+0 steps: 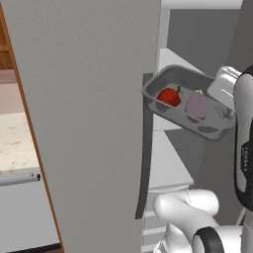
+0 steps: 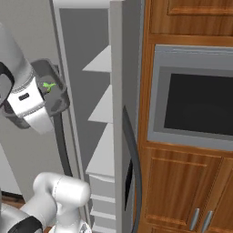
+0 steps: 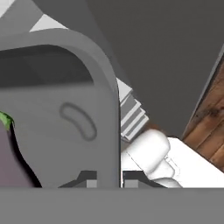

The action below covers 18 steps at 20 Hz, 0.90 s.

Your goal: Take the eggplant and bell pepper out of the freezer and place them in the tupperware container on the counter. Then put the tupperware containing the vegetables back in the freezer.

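The tupperware container [image 1: 170, 79] hangs tilted in the air in front of the open freezer [image 1: 170, 163], level with an upper shelf. In it lie the red bell pepper [image 1: 169, 96] and the pale purple eggplant [image 1: 196, 105]. My gripper [image 1: 216, 99] is shut on the container's rim on the side away from the shut door. In the hand view the gripper [image 3: 111, 181] pinches the container's grey wall [image 3: 107, 87], with the eggplant [image 3: 11, 162] at the left edge. From the right base view the container [image 2: 57, 98] shows beside my white hand, with a green stem [image 2: 48, 85] in it.
The wide grey door [image 1: 89, 123] at the left is shut, its dark curved handle [image 1: 146, 148] just beside the container. The beige counter [image 1: 15, 143] lies beyond the door. Pale shelves [image 2: 102, 113] are stacked inside the open freezer. A built-in oven [image 2: 195, 104] and wooden cabinets [image 2: 182, 191] are at the right.
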Motion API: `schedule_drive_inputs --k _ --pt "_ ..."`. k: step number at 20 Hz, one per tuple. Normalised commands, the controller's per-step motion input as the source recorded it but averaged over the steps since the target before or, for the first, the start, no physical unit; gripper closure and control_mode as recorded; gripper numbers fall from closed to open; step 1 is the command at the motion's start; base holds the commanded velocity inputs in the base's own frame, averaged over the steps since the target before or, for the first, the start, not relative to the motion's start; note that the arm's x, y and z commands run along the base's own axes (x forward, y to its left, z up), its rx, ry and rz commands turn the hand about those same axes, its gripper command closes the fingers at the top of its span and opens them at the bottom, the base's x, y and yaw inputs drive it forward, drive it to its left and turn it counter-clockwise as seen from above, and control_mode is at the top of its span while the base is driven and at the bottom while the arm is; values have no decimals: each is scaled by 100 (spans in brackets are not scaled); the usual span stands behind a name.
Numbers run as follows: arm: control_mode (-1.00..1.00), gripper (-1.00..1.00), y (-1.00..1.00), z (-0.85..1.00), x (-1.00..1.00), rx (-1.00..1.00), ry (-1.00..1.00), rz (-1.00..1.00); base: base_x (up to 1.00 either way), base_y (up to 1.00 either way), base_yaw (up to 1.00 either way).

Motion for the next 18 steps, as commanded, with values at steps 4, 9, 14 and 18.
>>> schedule_drive_inputs --k 4,9,14,18 --pt "-100 100 -27 0 5 0 -24 -20 0 0 0" --pt "-100 100 -21 0 22 0 -24 -13 0 0 0" --pt "-100 100 -13 0 56 2 -9 -13 0 0 0" --pt "-100 100 -9 0 55 6 0 -13 0 0 0"
